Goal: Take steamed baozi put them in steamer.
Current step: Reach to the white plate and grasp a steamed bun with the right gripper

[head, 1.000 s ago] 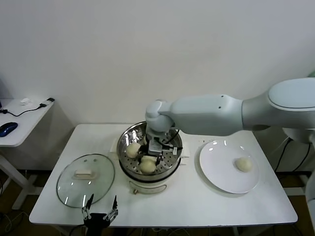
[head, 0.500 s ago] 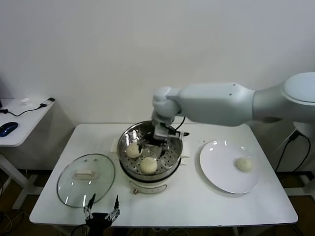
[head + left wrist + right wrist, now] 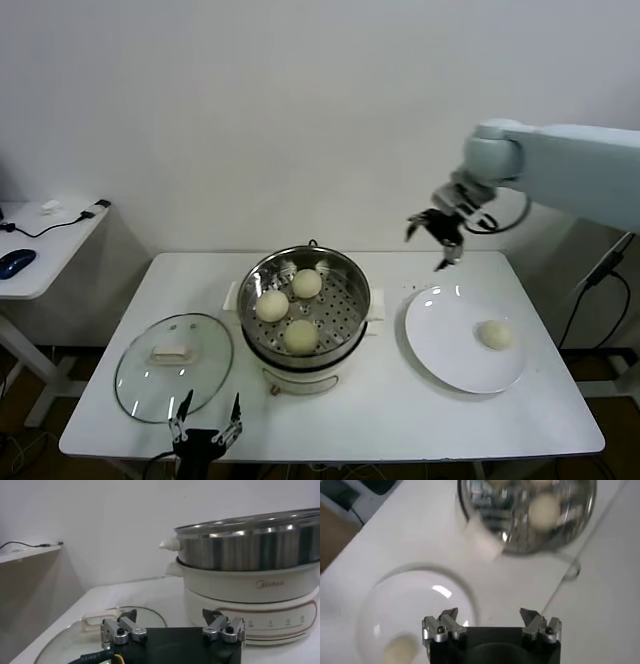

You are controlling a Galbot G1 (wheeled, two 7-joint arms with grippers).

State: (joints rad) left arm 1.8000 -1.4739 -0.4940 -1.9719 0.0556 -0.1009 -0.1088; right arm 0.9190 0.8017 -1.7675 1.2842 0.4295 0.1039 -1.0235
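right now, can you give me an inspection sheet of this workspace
surface: white rectangular table
job's things: three cream-white dough buns in the shiny round steel steamer; a fourth bun on the flat white plate
clutter: round glass lid beside the steamer
grippers: left gripper open, parked at the table's near edge; right gripper open, empty, above the plate's far side
cables: black cable on the white side table
surroundings: plain white wall

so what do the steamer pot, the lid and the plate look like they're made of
Steamer: polished steel, mirror-like wall, perforated floor; base looks like cream plastic. Lid: clear glass, table showing through, cream handle. Plate: glossy white, probably ceramic, possibly melamine.
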